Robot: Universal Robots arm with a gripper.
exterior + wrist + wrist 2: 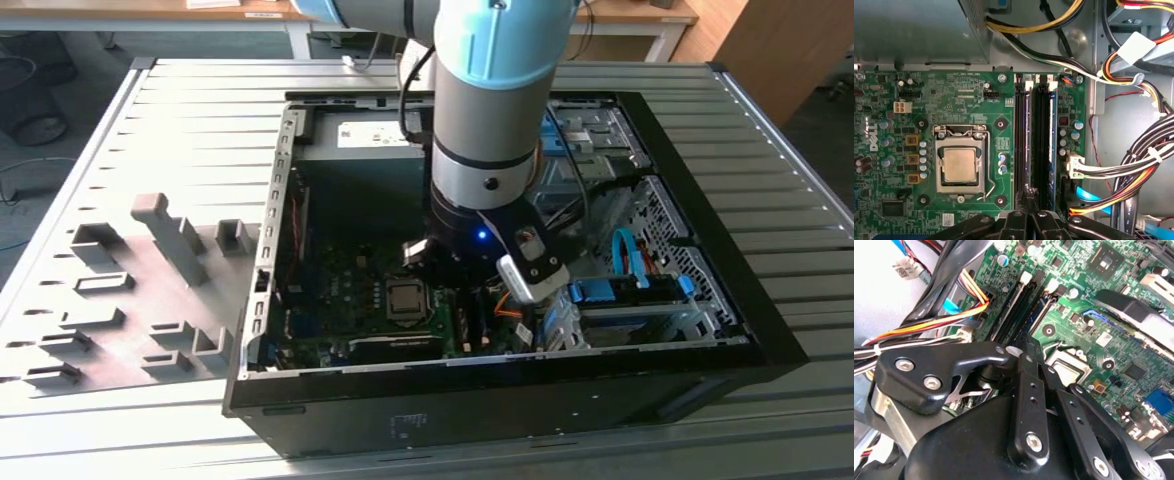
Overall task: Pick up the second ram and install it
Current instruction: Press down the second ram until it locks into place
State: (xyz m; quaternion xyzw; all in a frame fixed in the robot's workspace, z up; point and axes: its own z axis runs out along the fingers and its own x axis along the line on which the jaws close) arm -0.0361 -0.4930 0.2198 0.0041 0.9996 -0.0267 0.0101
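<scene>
My gripper (1027, 194) is down inside the open PC case (754, 335), over the memory slots beside the processor (960, 166). Its fingers are closed to a point. The tips sit on the top edge of the second ram (1026, 140), a long dark stick standing in its slot on the green motherboard (969, 95). In the second wrist view the gripper (1025, 342) meets the same ram (1013, 305) near one end of the slot. In the exterior view the gripper (461, 290) is low between the processor (404, 298) and the drive bays.
A second dark stick (1041, 140) stands in the neighbouring slot. Bundled cables (1139, 165) crowd one side of the slots, and a grey metal box (919, 30) borders the board. Grey holder blocks (167, 235) stand on the table at the exterior view's left.
</scene>
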